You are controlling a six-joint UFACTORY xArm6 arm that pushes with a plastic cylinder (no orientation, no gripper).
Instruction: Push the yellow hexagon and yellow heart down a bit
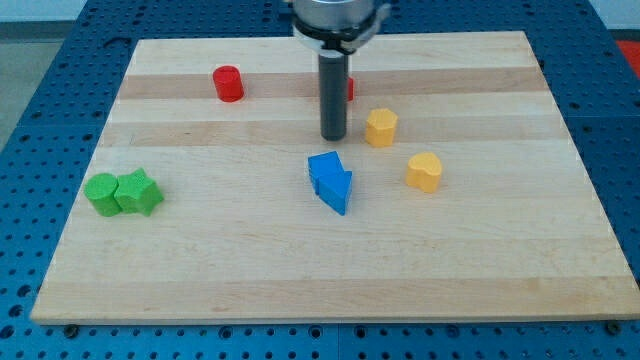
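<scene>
Tip [334, 137]: lower end of the dark rod, resting on the wooden board [300, 280] just left of the yellow hexagon, a narrow gap between them.
Claw: none on this rod — nothing opens, nothing held.
Yellow hexagon [380, 127]: right of centre, near the view's top half, beside the tip.
Yellow heart [424, 171]: lower and to the right of the hexagon, near it but apart.
Blue blocks [330, 181]: two touching pieces below the tip — exact shapes hard to make out.
Red cylinder [229, 83]: upper left, well apart from the tip.
Second red block [350, 88]: mostly hidden behind the rod.
Green blocks [122, 193]: two, touching, at the view's left edge.
</scene>
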